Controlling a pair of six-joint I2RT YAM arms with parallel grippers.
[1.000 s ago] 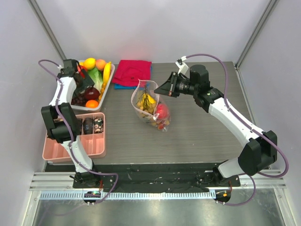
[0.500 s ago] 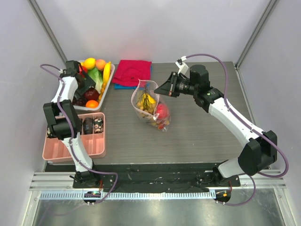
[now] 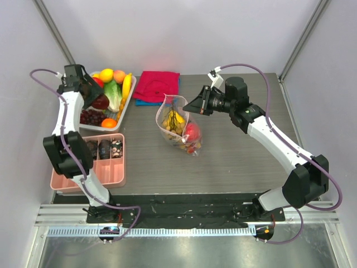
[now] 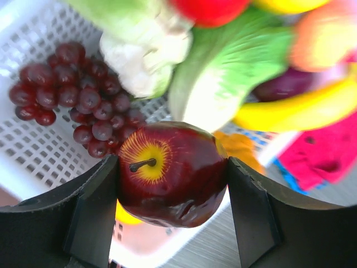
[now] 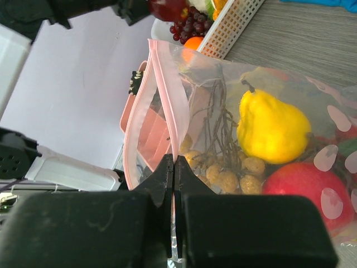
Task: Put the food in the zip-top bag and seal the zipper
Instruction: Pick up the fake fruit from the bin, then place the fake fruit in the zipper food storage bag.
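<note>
While the left jaws squeezed a dark red apple (image 4: 170, 173) between them over the basket (image 4: 33, 162), the right jaws pinched the bag's (image 5: 329, 123) pink zipper (image 5: 167, 109).

We log two arms, left arm (image 3: 62, 114) and right arm (image 3: 273, 137): white shells, black joints and bases. A purple cable (image 3: 241, 64) loops along each. Fingers (image 4: 92, 215) matte black, blocky, flat-faced.

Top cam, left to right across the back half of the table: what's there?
basket → red cloth → bag
</note>
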